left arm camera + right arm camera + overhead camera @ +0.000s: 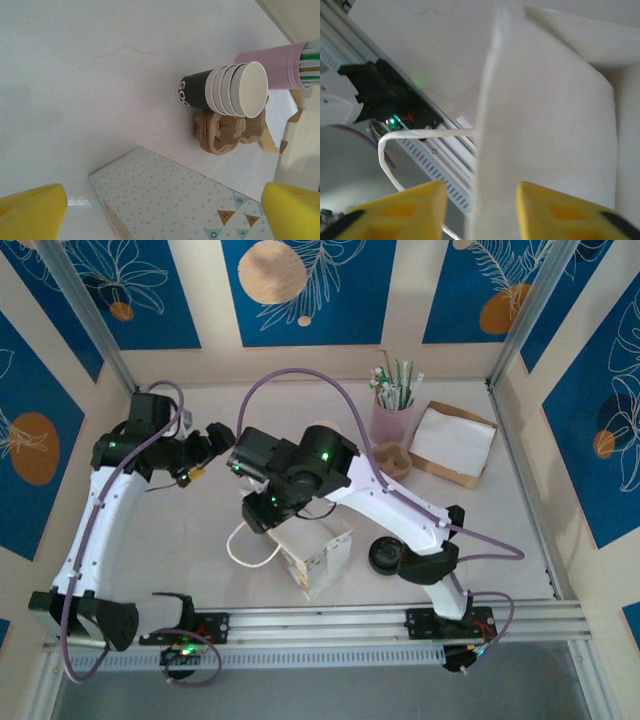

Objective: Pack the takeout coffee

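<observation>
The takeout coffee (385, 555) looks like a black disc on the table, right of the bag and under my right arm's forearm. The white paper bag (318, 550) stands open with its cord handle (247, 548) hanging to the left. My right gripper (262, 518) is at the bag's left rim. In the right wrist view its yellow fingers (415, 210) stand apart on either side of the bag wall (545, 130), and the right gripper (480, 210) is closing. My left gripper (212, 437) hovers open behind the bag, and the bag's patterned side (175, 200) lies well beyond its fingertips (30, 212).
A stack of paper cups (225, 90) stands upright by brown cardboard carriers (225, 131). A pink cup of straws (392, 415) and a cardboard box of napkins (452, 443) stand at the back right. The metal rail (400, 618) runs along the near edge.
</observation>
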Tool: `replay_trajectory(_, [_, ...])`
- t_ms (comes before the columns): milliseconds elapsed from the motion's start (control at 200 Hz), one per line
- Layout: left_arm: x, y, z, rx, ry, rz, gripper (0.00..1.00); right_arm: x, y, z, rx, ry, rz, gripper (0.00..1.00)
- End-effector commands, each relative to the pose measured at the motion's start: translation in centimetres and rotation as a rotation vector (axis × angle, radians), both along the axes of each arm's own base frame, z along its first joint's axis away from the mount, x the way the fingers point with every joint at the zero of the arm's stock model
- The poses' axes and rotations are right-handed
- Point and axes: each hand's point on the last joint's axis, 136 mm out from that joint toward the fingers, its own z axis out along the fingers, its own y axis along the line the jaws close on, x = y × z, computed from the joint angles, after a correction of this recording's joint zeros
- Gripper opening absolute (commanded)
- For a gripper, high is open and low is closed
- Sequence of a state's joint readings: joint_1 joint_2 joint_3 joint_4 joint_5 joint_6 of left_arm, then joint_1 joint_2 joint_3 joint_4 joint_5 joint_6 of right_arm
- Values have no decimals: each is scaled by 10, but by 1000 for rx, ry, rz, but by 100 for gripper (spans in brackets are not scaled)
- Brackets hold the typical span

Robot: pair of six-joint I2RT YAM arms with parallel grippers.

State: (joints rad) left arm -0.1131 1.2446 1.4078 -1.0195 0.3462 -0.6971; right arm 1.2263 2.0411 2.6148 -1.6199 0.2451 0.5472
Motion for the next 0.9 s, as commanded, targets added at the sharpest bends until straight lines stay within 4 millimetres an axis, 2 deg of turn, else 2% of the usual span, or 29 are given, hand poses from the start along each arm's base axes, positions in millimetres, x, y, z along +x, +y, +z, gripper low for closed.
replay_trajectory(0, [-6, 3, 0, 0, 5, 0, 100, 2, -22, -7, -74, 20, -24, 30])
replay_trajectory(75, [-5, 3, -2, -1, 8, -1, 100, 4, -25, -8, -78, 23, -32, 19])
replay_trajectory(150, [-3, 3, -1, -4, 7, -1, 100, 7, -29, -10, -85, 25, -42, 14])
replay_trajectory(555, [4, -8, 6, -74, -39, -24, 100, 17, -36, -11, -30, 68, -85, 20])
replay_trajectory(660, [5, -10, 9, -86, -51, -28, 100, 28, -41, 11, 51, 43, -123, 23])
replay_trajectory(735, [5, -10, 16, -84, -72, -27, 100, 38, -49, 31, 118, 9, -164, 33])
replay_trajectory(815, [7, -9, 27, -77, -108, -22, 100, 49, -64, 54, 192, -31, -214, 36])
replay_trajectory(895, [10, -7, 38, -66, -144, -14, 100, 60, -84, 77, 262, -79, -268, 47])
